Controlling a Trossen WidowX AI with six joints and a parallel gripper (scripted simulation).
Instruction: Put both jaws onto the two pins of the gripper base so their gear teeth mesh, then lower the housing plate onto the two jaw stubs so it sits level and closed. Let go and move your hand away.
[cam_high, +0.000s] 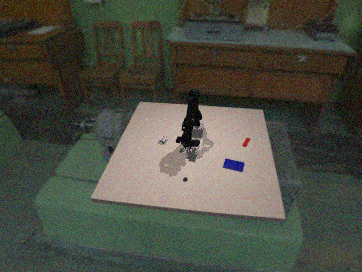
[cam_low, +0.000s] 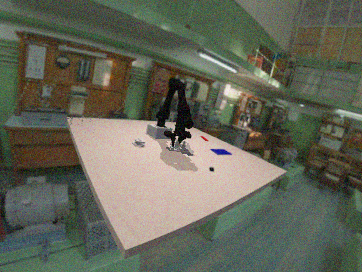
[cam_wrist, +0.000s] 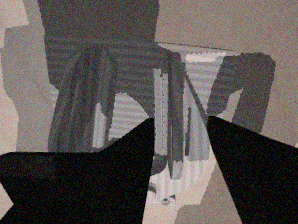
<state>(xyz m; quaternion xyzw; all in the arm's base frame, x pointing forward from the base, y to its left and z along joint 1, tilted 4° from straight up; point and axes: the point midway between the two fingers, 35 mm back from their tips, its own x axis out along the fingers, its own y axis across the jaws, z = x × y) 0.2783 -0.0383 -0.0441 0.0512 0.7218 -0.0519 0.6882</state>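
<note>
My gripper (cam_high: 189, 149) (cam_low: 175, 146) (cam_wrist: 180, 123) is low over the table, its black fingers shut on a thin grey upright part, which looks like one jaw (cam_wrist: 175, 110). A ribbed light-grey surface, apparently the gripper base (cam_wrist: 131, 111), lies under and behind it. A second long grey part, apparently the other jaw (cam_wrist: 84, 107), stands left of the fingers in the wrist view. Whether pins or gear teeth meet is hidden. A small pale grey piece (cam_high: 163, 140) (cam_low: 139, 143) lies apart on the table; it is too small to tell whether it is the housing plate.
On the table (cam_high: 135, 187) (cam_low: 125, 210) lie a blue rectangle (cam_high: 233, 165) (cam_low: 221, 151), a red strip (cam_high: 246, 142) (cam_low: 204, 138) and a small black piece (cam_high: 185, 179) (cam_low: 211, 169). A grey block (cam_low: 156, 131) sits by the arm's foot. The arm's shadow darkens the work area.
</note>
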